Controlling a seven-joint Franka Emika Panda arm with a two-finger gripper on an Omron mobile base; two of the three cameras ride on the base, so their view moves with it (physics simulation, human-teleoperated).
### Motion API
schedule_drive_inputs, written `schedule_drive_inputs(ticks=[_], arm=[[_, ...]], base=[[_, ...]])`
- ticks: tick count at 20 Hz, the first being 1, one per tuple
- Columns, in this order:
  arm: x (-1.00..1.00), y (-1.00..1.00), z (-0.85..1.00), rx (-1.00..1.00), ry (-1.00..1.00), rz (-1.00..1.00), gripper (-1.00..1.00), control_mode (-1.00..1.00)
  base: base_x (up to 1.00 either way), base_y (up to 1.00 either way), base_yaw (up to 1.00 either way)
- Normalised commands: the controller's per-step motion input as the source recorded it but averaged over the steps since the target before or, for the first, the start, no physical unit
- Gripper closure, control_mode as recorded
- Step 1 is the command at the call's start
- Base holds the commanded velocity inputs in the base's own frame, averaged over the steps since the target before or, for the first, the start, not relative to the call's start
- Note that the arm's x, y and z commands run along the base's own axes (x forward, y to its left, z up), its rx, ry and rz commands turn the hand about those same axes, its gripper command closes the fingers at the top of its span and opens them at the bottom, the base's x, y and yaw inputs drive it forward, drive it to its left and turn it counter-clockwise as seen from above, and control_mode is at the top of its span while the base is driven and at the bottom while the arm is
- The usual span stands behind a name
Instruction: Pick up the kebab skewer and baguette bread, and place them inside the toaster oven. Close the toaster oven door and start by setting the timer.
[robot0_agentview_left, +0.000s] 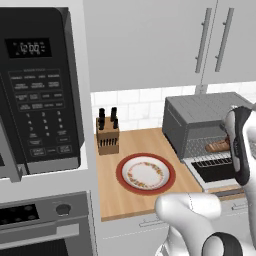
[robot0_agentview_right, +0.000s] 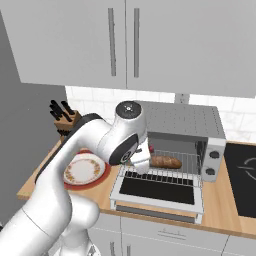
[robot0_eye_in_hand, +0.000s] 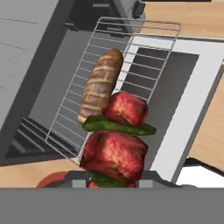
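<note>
The toaster oven (robot0_agentview_right: 182, 137) sits at the back of the wooden counter (robot0_agentview_left: 130, 200), its ribbed top under the wall cabinets. The toaster oven door (robot0_agentview_right: 157, 192) lies dropped flat toward the robot, leaving the mouth clear for loading. The wire rack (robot0_eye_in_hand: 113, 74) sticks out over the door, likely so food can be set down without reaching deep inside. The red-rimmed plate (robot0_agentview_left: 145, 174) stands bare beside the oven, near the knife block (robot0_agentview_left: 107, 134). The baguette bread (robot0_agentview_right: 165, 161) already rests lengthwise on the rack, off to one side, which leaves free wire beside it. The gripper (robot0_eye_in_hand: 114, 177) hangs just in front of the oven mouth, jaws pinched narrowly on the kebab skewer (robot0_eye_in_hand: 118, 140), whose meat chunks point toward the rack next to the loaf. Door and timer remain to be done.
</note>
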Motion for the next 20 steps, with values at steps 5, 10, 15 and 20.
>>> schedule_drive_inputs(ticks=[5,10,15,20], arm=[[0.05,-0.61,-0.15,0.02,0.00,-0.01,1.00,-1.00],[0.13,-0.51,-0.32,0.00,0.00,-0.03,1.00,-1.00],[0.31,-0.39,-0.37,0.00,0.00,-0.01,1.00,-1.00],[0.37,-0.33,-0.25,0.00,0.00,0.00,1.00,-1.00]], base=[[0.00,0.00,0.00],[0.00,0.00,0.00],[0.00,0.00,0.00],[0.00,0.00,0.00]])
